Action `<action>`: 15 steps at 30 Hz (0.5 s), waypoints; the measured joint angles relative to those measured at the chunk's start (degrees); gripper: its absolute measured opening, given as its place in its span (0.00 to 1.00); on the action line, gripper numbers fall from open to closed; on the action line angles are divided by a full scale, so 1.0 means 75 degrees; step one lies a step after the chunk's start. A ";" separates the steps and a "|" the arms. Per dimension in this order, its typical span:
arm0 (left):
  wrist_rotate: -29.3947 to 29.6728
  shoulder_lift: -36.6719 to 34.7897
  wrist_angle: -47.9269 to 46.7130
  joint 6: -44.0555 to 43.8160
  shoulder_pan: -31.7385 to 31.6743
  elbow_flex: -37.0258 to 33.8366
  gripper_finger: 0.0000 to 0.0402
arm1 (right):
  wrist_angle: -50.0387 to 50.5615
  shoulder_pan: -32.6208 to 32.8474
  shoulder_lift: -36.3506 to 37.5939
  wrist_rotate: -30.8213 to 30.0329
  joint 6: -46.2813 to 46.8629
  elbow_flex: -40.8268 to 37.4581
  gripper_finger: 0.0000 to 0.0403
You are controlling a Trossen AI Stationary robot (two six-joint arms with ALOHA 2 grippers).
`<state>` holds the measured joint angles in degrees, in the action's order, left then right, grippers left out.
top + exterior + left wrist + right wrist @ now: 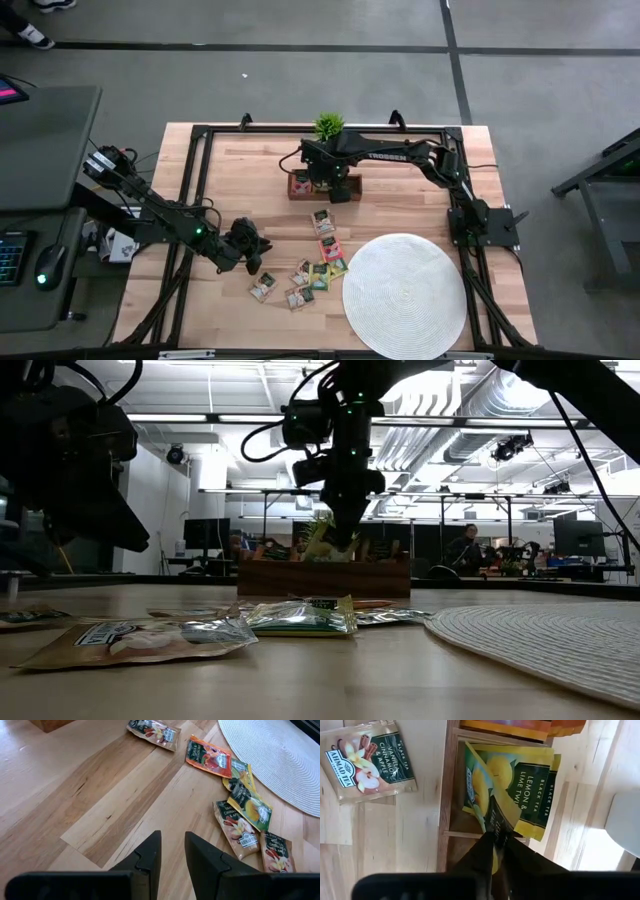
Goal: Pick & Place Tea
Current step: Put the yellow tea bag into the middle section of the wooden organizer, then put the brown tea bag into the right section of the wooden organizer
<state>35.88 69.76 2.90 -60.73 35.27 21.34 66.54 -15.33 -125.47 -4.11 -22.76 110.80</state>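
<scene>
Left gripper (247, 243) hovered low over bare table near the left side, fingers (150, 855) a narrow gap apart, nothing between them. Just right of it, a scatter of small flat foil tea packets (312, 272), pink-red, yellow and green, lay on the pale wooden tabletop (400, 205), beside the round white woven mat (405, 295) at near right. Farther back, right gripper (335, 187) hung over the small dark wooden box (318, 188), fingers pinched on a yellow lemon-lime tea packet (492, 805) standing in a compartment among others. Small green potted plant (328, 126) behind.
</scene>
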 joint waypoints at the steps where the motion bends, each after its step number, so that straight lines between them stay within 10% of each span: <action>1: 0.0000 0.0000 0.0000 0.0000 0.0000 0.0000 0.21 | 0.0000 0.0000 0.0001 -0.0001 -0.0015 0.0000 0.10; 15: -0.0082 0.0000 -0.0003 0.0066 0.0000 0.0000 0.21 | 0.0078 0.0000 0.0011 -0.0089 0.0361 0.0358 0.41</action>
<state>35.27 69.76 2.87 -60.23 35.27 21.34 67.13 -15.33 -125.39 -4.78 -20.05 113.49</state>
